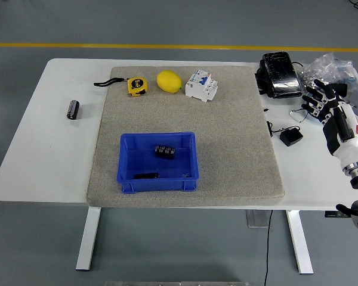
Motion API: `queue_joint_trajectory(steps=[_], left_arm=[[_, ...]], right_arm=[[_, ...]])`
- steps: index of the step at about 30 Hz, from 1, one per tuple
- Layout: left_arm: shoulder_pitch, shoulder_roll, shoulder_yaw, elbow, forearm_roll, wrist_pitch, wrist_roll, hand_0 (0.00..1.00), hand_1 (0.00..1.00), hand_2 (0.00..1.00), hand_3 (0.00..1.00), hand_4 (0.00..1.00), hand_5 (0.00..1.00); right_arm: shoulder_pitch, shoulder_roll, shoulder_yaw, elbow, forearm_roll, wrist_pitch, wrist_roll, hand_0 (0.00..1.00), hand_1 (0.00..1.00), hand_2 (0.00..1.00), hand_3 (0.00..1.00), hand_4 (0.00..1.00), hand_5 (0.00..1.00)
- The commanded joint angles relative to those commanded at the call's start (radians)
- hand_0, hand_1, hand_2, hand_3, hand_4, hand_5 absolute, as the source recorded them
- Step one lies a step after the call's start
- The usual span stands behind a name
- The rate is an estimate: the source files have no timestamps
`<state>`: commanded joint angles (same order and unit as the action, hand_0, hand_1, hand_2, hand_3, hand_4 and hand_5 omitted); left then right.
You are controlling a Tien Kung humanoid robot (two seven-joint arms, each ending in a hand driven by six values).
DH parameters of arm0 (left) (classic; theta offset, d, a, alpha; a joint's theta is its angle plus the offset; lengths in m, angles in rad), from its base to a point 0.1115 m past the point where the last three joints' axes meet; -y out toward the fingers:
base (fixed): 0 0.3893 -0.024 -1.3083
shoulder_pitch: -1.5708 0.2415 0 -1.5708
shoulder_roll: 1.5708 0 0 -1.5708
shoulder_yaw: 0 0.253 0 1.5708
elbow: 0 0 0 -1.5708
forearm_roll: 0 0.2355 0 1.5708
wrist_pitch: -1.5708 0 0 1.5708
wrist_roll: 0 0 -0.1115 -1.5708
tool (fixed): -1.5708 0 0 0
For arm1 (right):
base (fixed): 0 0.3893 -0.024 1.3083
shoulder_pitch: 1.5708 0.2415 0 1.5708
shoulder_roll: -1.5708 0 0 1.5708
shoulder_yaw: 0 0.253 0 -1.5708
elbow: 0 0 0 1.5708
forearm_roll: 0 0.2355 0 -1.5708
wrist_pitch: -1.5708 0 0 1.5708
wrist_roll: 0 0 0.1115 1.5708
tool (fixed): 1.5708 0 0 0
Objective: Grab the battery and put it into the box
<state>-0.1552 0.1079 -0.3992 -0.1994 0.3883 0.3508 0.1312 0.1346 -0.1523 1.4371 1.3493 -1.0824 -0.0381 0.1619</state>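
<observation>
A blue box [124, 164] sits on the grey mat [238, 143] near the table's front edge. Inside it lie a black block [165, 152] and a flat black piece [147, 176]. A small black cylindrical battery [73, 109] lies on the bare white table at the far left, off the mat. My right hand [321, 102] hovers over the table's right edge, fingers spread and holding nothing, far from both box and battery. The left arm does not show.
Along the mat's back edge stand a yellow tape measure [136, 86], a lemon [169, 81] and a white circuit breaker [202, 86]. At the back right lie a black pouch [279, 74], clear plastic bags [330, 67] and a black adapter with cable [291, 137].
</observation>
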Motion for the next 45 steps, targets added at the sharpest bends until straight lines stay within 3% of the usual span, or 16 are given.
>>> queue_joint_trajectory(steps=[17,45], left_arm=[[0.001,0.0,0.0,-0.001,0.0,0.001,0.001,0.678,0.626,0.729,0.624,0.638,0.484],[-0.002,0.0,0.015,0.0,-0.021,0.004,-0.008,0.678,0.625,0.728,0.621,0.637,0.484]], right_arm=[[0.007,0.006,0.011,-0.027,0.022,-0.026,0.011,0.803,0.79,0.817,0.845,0.998,0.903],[0.014,0.017,-0.005,-0.032,0.027,-0.027,0.018,0.801,0.791,0.819,0.845,0.998,0.894]])
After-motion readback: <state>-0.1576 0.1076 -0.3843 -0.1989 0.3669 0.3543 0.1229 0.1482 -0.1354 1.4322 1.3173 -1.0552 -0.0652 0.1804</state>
